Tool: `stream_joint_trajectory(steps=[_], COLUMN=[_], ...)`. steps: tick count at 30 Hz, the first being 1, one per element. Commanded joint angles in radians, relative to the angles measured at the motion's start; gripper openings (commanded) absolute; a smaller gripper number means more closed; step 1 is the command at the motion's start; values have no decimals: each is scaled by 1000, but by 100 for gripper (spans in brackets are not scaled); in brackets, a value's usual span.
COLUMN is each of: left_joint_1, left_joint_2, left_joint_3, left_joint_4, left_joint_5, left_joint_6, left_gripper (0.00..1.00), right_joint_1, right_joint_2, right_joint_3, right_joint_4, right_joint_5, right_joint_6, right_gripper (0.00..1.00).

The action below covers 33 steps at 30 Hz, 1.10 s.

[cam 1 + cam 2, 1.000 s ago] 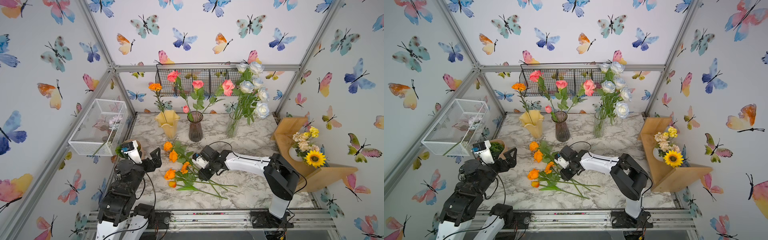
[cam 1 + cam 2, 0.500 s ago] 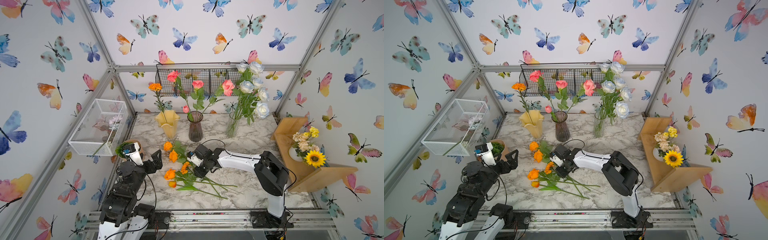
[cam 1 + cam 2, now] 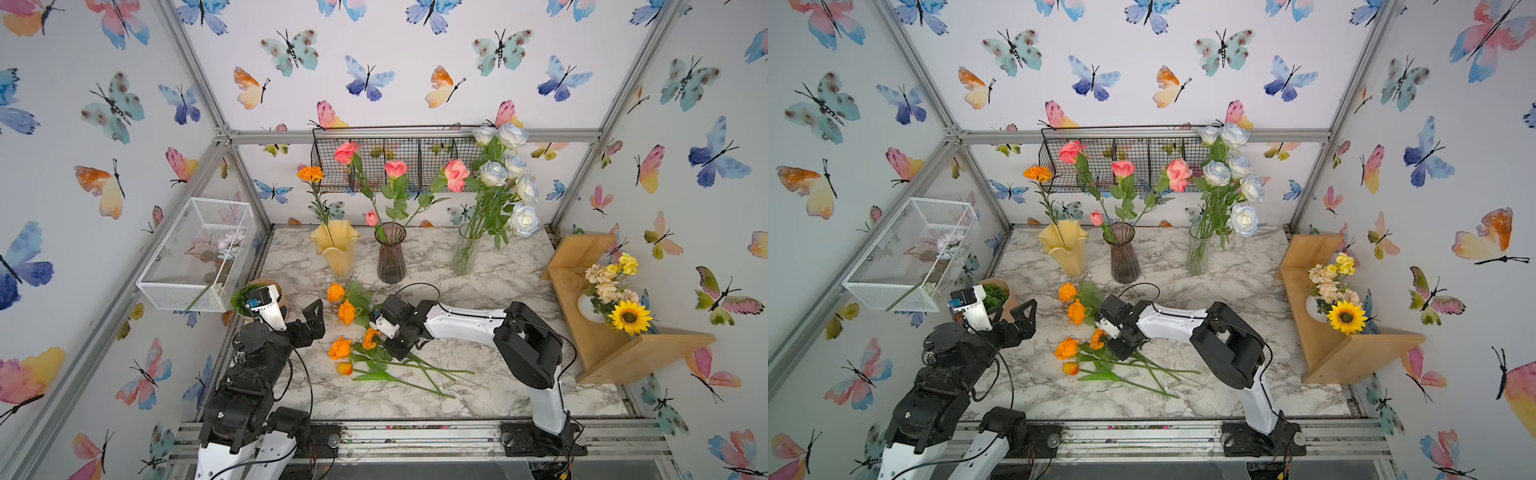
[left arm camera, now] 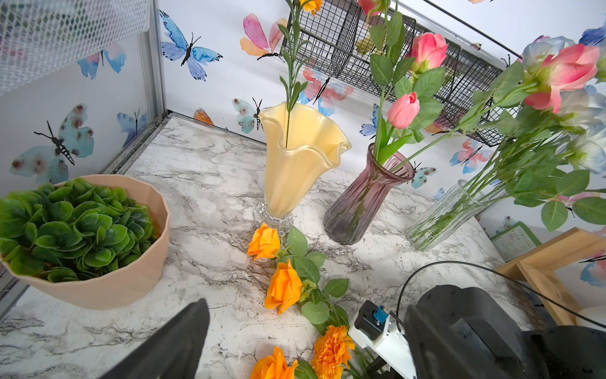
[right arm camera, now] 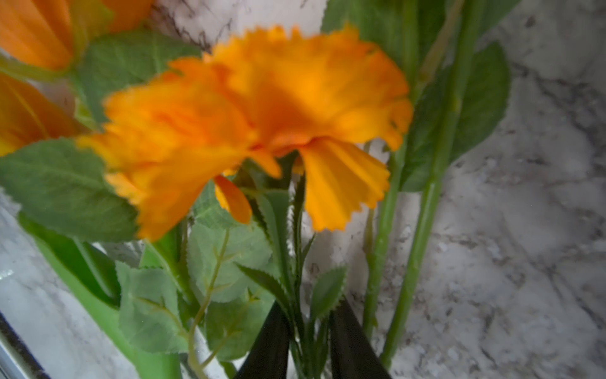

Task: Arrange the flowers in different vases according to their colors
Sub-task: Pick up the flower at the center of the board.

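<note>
The marigold (image 5: 255,115), lying among orange flowers (image 3: 340,348) on the worktop (image 3: 498,270), looks light and floppy, so the right gripper (image 5: 310,303) pinches its thin stem below the bloom (left gripper (image 3: 309,322) gapes wide).

Nothing legible: no text, label, brand or number can be read anywhere. In the left wrist view, a green-edged printed sheet (image 4: 515,241) beside the wooden shelf (image 4: 554,262) carries print too small to read.
</note>
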Motion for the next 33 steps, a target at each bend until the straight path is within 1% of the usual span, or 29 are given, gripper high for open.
stream_joint_trajectory(steps=[1,7,11,14,19,23,27,30,33], left_joint_1=[-5,-8,-12,-14,-15,-15,-15,-15,-15], left_joint_2=[-6,-4,-2,5,22,25,20,18,25], left_joint_3=[-6,-6,-5,-2,16,24,5,-25,-31], left_joint_4=[26,26,26,26,21,18,40,66,64], left_joint_5=[20,16,18,30,37,3,-12,-8,-16], left_joint_6=[-1,-2,0,1,3,-20,-56,-67,-67], left_gripper=[99,99,99,99,99,99,99,99,99], right_joint_1=[5,5,5,4,-2,-36,-82,-90,-90], right_joint_2=[5,-47,-89,-137,-222,-291,-416,-505,-531], right_joint_3=[40,62,91,101,104,125,91,21,-2], right_joint_4=[-42,-71,-93,-70,-8,40,227,467,681], right_joint_5=[35,77,124,138,129,109,82,112,132], right_joint_6=[-18,-70,-95,-112,-115,-88,-20,24,41], right_gripper=[15,2,2,2,2,2,2,2,2])
